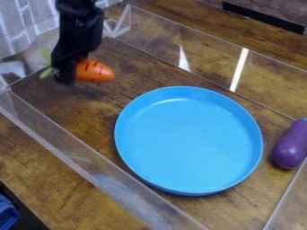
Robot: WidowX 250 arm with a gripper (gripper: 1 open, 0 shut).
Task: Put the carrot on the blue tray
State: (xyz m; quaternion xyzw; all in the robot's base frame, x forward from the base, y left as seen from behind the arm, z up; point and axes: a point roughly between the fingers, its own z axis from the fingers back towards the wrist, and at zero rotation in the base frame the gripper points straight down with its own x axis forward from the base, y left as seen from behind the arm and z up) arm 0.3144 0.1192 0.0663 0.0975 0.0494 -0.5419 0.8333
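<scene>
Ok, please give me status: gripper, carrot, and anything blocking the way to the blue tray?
Gripper shut on carrot, carrot clear of the table. Blue tray empty. Path clear; purple toy sits beyond the tray.

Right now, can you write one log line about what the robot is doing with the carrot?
gripper: shut on carrot | carrot: lifted off table, left of blue tray | blue tray: empty | purple toy: right of tray

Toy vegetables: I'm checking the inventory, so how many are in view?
2. The carrot is held in the gripper at upper left, off the wood; a purple eggplant-like toy lies right of the blue tray. None seem hidden.
</scene>
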